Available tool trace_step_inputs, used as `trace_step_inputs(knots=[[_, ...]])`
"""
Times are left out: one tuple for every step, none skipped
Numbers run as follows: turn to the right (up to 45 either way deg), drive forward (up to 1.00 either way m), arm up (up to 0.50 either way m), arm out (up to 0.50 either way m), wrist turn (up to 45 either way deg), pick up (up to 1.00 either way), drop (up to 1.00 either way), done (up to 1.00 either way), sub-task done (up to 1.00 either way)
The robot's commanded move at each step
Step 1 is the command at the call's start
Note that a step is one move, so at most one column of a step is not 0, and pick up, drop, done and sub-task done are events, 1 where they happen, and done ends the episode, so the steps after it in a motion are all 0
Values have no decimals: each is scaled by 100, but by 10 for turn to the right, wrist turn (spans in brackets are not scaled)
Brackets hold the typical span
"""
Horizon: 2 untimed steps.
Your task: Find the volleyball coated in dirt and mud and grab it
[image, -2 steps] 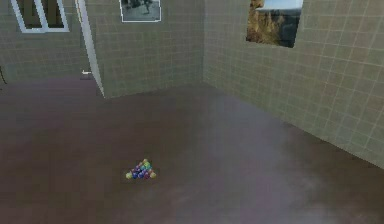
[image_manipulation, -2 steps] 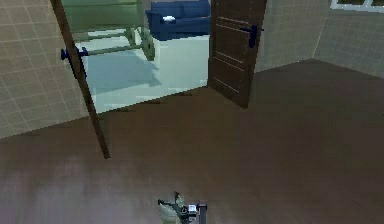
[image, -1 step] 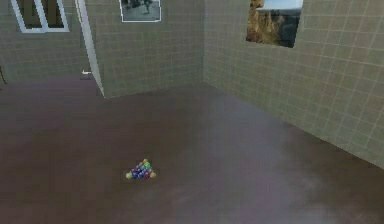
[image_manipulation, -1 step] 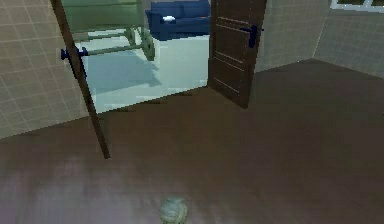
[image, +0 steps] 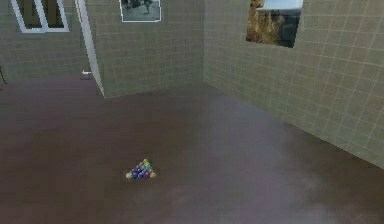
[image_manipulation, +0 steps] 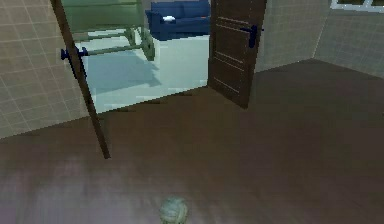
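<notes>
Mottled grey round ball (volleyball-like in shape) lay on the brown floor, well short of the open dark door, blue sofa beyond that door, state of the jaws could not be told

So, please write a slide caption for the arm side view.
A greyish ball on the brown floor near an open door, blue sofa beyond.

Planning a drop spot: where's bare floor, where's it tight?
Forward view: bare floor from the small multicoloured thing out to the tiled wall. Arm side view: bare floor right of the greyish ball, up to the dark door. Tightest: the doorway, blue furniture beyond.
</notes>
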Motion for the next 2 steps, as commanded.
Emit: trace_step_inputs(knots=[[0,0,10,0,0,0,0,0,0],[0,0,0,0,0,0,0,100,0]])
